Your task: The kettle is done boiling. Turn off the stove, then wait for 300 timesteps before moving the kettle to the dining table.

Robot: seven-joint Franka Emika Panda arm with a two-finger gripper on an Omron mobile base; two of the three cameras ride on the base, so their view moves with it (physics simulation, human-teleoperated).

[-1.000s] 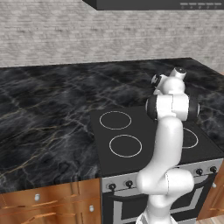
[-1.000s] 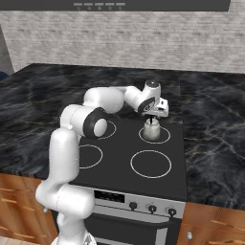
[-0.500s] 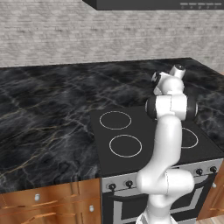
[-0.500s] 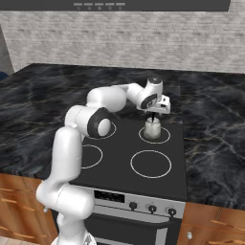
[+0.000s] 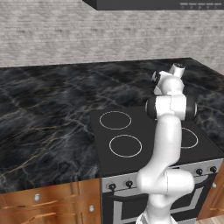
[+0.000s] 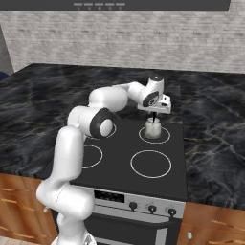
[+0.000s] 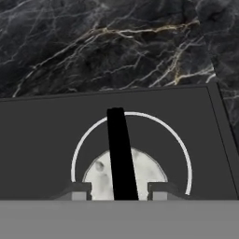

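The small pale kettle stands on the back right burner ring of the black stove. My gripper hangs straight above it, fingers pointing down. In the hand view the kettle's round top lies inside the white ring, and its black arched handle runs between my two fingertips. A narrow gap shows on each side of the handle, so the gripper is open around it. The dining table is out of view.
Black veined marble counter flanks the stove on both sides, with a brick wall behind. Small black knobs line the steel front panel. A range hood hangs overhead. Wooden cabinets sit below the counter.
The hand has shifted slightly over the back right burner and settled above the kettle. The kettle itself has not moved.
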